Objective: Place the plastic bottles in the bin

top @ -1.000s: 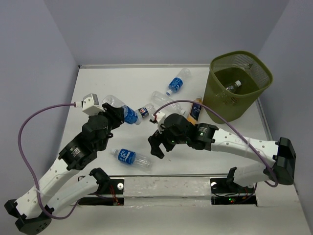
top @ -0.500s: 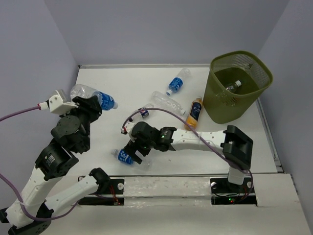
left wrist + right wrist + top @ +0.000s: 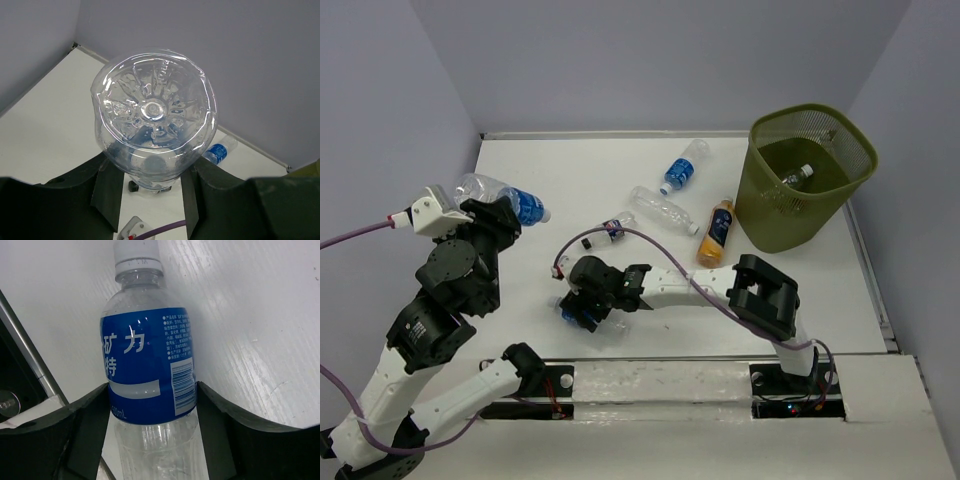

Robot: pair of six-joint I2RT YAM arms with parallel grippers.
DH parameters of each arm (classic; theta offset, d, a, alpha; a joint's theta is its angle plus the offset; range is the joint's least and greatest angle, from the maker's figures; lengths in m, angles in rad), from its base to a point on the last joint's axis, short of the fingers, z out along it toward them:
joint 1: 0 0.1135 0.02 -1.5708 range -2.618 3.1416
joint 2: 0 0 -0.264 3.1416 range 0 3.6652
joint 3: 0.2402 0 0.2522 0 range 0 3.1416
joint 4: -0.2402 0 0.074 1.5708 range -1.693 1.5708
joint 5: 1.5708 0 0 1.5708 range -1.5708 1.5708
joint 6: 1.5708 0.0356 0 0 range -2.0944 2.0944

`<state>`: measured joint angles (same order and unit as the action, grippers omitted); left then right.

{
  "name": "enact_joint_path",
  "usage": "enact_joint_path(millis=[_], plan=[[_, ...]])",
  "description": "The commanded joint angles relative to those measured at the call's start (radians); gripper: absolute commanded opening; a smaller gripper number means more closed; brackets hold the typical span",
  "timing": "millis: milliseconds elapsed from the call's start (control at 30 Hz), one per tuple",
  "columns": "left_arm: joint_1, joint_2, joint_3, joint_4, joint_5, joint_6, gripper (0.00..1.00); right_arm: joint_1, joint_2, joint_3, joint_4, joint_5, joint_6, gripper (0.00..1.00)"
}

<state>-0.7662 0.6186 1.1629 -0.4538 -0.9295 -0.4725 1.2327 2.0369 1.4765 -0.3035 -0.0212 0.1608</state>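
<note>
Overhead camera first: left gripper (image 3: 498, 212) hung raised over the left side of the white table (image 3: 570, 165), clamped on a clear plastic bottle with a blue label (image 3: 505, 198); its long axis ran left to right, white cap to the right, base to the left. Right gripper (image 3: 582, 306) lay low by the near edge over a second blue-labelled bottle (image 3: 568, 314), mostly hidden beneath it. An olive-green wire-mesh bin (image 3: 780, 225) stood upright in the far right corner with one small bottle (image 3: 798, 176) inside. An orange-filled bottle (image 3: 717, 228) lay just beside the bin, cap pointing away from the arms.

Left wrist camera: the clear plastic bottle with a blue label (image 3: 152, 110) pointed its ribbed base straight at the lens, long axis along the view; the jaws pressed its sides below.

Right wrist camera: the second blue-labelled bottle (image 3: 147, 365) lay flat on the table, long axis in line with the wrist, white cap pointing away; the jaws stood wide astride it, hard by the label on both sides; whether they pressed it could not be told.
</note>
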Motion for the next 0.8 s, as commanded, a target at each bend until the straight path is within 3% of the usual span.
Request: enact_joint_path(millis=[0, 33, 100, 233, 500, 600, 767], plan=[[-0.001, 0.003, 0.004, 0.043, -0.003, 0.005, 0.25, 0.01, -0.029, 0.027, 0.075, 0.061, 0.022, 0.65], [-0.001, 0.003, 0.004, 0.043, 0.0, 0.003, 0.25, 0.01, -0.044, 0.016, 0.076, 0.094, 0.026, 0.55], [-0.001, 0.003, 0.007, 0.041, 0.008, 0.002, 0.25, 0.01, -0.13, -0.031, 0.081, 0.138, 0.036, 0.49], [-0.001, 0.004, 0.032, 0.049, 0.024, 0.008, 0.25, -0.042, -0.338, -0.131, 0.075, 0.256, 0.046, 0.44], [-0.001, 0.029, 0.126, 0.105, 0.139, 0.032, 0.25, -0.334, -0.757, -0.191, -0.029, 0.368, 0.008, 0.4], [-0.001, 0.084, 0.153, 0.135, 0.204, 0.032, 0.24, -0.471, -0.845, -0.144, -0.04, 0.424, -0.041, 0.37], [-0.001, 0.203, 0.196, 0.202, 0.352, 0.02, 0.24, -0.871, -0.845, -0.003, -0.028, 0.348, -0.031, 0.34]])
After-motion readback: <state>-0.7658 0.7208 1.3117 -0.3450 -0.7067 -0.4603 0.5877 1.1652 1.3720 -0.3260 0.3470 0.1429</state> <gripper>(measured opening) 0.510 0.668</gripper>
